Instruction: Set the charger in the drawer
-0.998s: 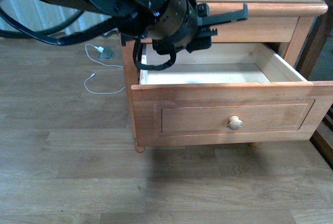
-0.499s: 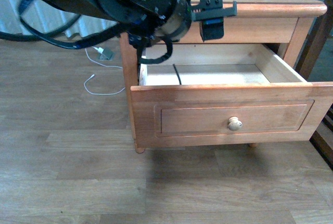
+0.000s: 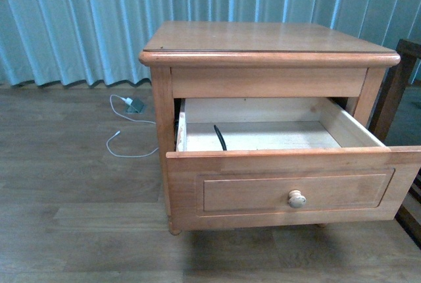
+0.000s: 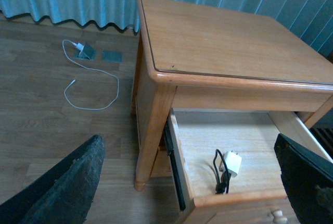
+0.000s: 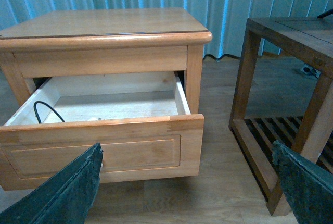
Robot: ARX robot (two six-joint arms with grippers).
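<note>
The charger [image 4: 232, 162], a white plug block with a black looped cable [image 4: 218, 175], lies inside the open drawer [image 4: 244, 197] near its front left corner. The front view shows only a piece of the black cable [image 3: 219, 137] above the drawer front [image 3: 263, 194]; the right wrist view shows a loop of that cable [image 5: 48, 110] in the drawer [image 5: 119, 148]. My left gripper [image 4: 187, 141] hangs open above and in front of the drawer, empty. My right gripper [image 5: 186, 146] is open and empty, facing the drawer front from lower down.
The nightstand top [image 3: 263, 39] overhangs the back of the drawer. A white plug with a thin white cable [image 3: 128, 106] lies on the wood floor left of the nightstand. A dark wooden table [image 5: 291, 36] stands to its right. Blue curtains [image 3: 99, 26] hang behind.
The arm that filled the front view above the drawer has lifted away up and to the left. The black cable now lies in the drawer, free of any gripper.
</note>
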